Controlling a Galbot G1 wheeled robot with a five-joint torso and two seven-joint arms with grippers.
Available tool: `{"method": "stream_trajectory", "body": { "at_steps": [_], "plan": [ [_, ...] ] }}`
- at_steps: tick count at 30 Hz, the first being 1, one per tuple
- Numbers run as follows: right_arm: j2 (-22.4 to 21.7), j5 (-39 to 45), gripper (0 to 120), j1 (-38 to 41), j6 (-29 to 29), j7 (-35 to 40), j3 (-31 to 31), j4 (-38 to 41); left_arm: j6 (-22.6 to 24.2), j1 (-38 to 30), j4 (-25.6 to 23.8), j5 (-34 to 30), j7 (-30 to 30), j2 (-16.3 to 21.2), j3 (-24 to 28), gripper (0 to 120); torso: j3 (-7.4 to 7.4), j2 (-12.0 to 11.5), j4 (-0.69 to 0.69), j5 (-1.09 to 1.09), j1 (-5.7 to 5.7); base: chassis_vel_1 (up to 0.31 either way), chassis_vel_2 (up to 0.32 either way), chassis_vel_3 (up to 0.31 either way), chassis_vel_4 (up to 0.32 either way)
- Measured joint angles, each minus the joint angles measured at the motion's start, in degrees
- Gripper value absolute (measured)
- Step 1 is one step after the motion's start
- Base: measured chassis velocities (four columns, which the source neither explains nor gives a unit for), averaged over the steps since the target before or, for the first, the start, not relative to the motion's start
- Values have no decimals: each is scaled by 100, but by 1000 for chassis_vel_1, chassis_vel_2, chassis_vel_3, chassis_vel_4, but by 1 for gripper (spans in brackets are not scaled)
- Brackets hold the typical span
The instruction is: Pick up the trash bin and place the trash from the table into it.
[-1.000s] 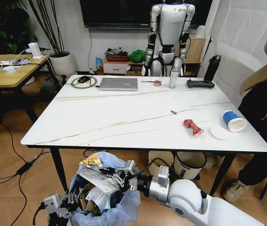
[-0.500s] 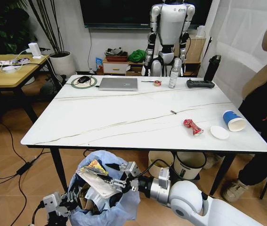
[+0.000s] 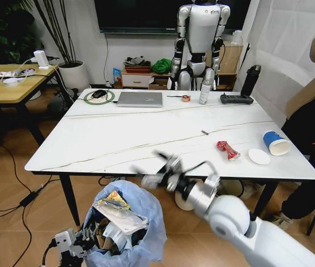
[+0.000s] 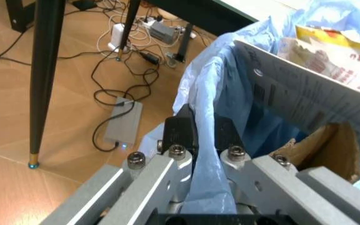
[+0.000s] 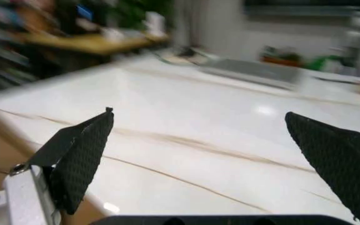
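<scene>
The trash bin [image 3: 146,233], lined with a puffy light-blue bag, hangs low in front of the table [image 3: 118,139]. My left gripper [image 3: 84,241] is shut on its rim; in the left wrist view the fingers [image 4: 180,136] pinch the blue bag [image 4: 205,93]. A clear plastic pack [image 3: 121,216] and brown cardboard [image 4: 333,145] lie inside the bin. My right gripper [image 3: 156,167] hovers open and empty at the table's front edge; its black fingertips [image 5: 83,150] are spread wide over the tabletop [image 5: 186,108]. A red wrapper [image 3: 228,149], white lid [image 3: 259,157] and blue paper cup [image 3: 276,143] lie on the table's right side.
A silver laptop [image 3: 140,99], spray bottle [image 3: 205,86], remote [image 3: 235,99] and black bottle [image 3: 250,80] line the far edge. Two bins [image 3: 224,192] stand under the table. A person [image 3: 313,128] stands at the table's right end. Cables and a power brick [image 4: 122,123] lie on the floor.
My right gripper let go of the clear plastic pack, which now lies in the bin, and rose open from the bin's mouth to the table's front edge. The left gripper still holds the bin.
</scene>
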Motion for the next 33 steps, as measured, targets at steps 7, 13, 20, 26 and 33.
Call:
{"method": "stream_trajectory", "body": {
  "at_steps": [7, 13, 20, 26, 33],
  "plan": [
    [-239, 149, 100, -157, -1310, -100, 1440, -759, -17, -14, 0, -46, 6, 58, -19, 0, 0, 0, -1, 2, 0, 0, 0, 0, 0],
    [-441, 592, 100, -380, -1555, -763, 2414, -1072, -19, -29, 0, -92, 9, 105, -24, 0, 0, 0, -1, 1, 0, 0, 0, 0, 0],
    [-498, 1030, 100, -742, -1573, -955, 2798, -1064, -20, -50, 0, -160, 9, 172, -46, 0, 0, 0, -1, -1, -1, 0, 0, 0, 0],
    [-392, 1004, 100, -817, -1524, -1009, 2801, -1193, -18, -41, -11, -222, 7, 218, -124, 0, 0, 0, 0, -1, -1, 0, 0, 0, 0],
    [-374, 939, 100, -777, -1467, -1040, 2783, -1333, -17, -25, -33, -245, 7, 224, -151, 0, 0, 0, 0, -1, -1, 0, 0, 0, 0]
  ]
}}
